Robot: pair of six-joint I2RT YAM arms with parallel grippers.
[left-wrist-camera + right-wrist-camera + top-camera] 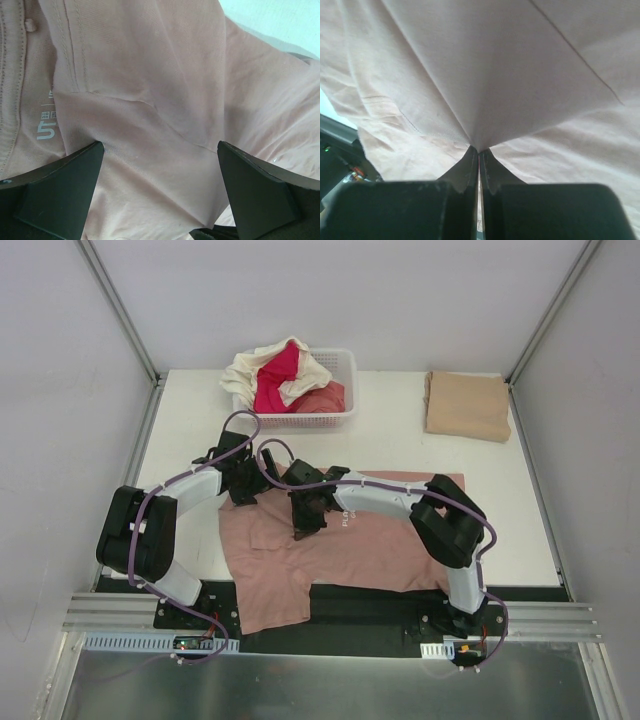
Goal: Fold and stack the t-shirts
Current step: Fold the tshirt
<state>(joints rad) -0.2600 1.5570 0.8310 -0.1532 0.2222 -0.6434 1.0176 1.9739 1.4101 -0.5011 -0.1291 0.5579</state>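
A dusty-pink t-shirt [370,545] lies spread on the table's near middle, one part hanging over the front edge. My right gripper [305,525] is shut on a pinch of its fabric [495,65], which tents up from the jaws [479,150]. My left gripper [243,490] is open wide, its fingers [55,190] resting over the pink cloth [150,75] near the collar and a printed neck label. A folded tan t-shirt [467,405] lies at the back right. Cream [245,370], magenta [275,380] and coral [325,398] shirts are piled in the basket.
The white lattice basket [345,360] stands at the back middle. White walls and metal posts close in the table's sides. A black strip and a metal rail run along the front edge by the arm bases.
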